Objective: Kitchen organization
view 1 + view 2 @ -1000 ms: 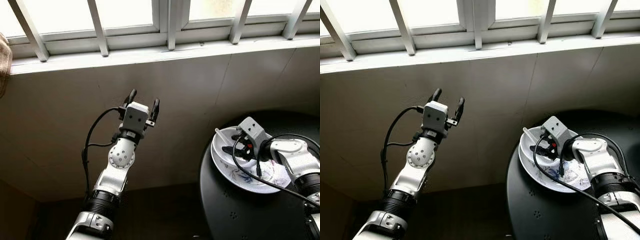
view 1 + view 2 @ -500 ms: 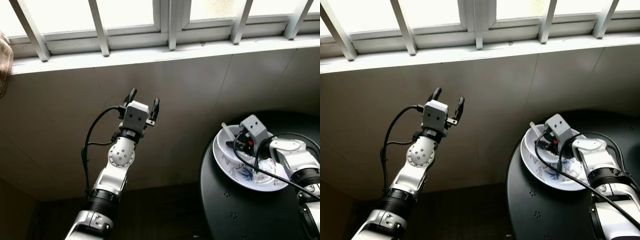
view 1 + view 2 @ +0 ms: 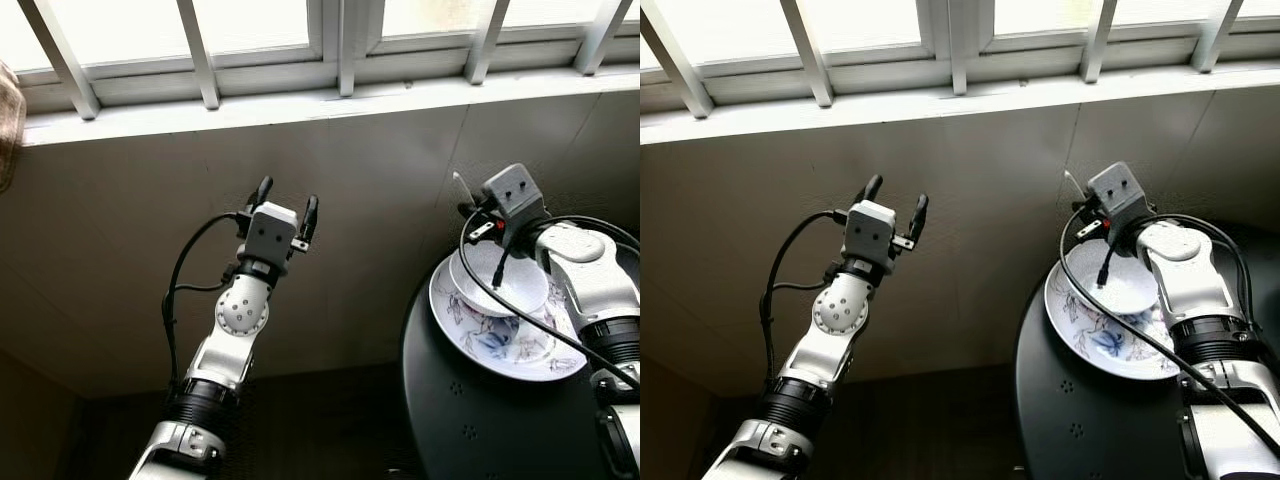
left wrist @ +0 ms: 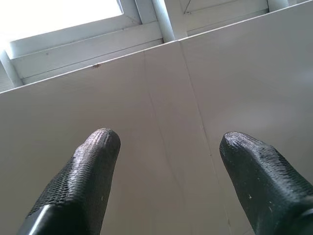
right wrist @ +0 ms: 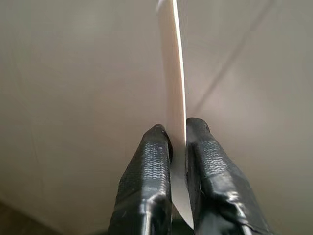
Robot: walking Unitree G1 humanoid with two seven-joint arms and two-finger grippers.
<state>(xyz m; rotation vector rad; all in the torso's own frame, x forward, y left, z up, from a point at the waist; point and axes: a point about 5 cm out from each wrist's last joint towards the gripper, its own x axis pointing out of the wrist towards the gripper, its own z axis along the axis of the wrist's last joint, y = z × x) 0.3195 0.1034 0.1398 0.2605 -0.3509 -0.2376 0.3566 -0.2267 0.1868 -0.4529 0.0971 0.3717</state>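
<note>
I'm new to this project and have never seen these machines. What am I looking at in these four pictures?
It is a humanoid robot with two silver arms. Two pictures come from cameras in its head, looking down. The other two come from cameras on its wrists, looking along each gripper's black fingers. The left gripper is raised before the tiled wall below a barred window, open and empty. The right gripper pinches a white spoon, holding it up clear of a white bowl on a larger blue-patterned plate that lies on a round black table.
</note>
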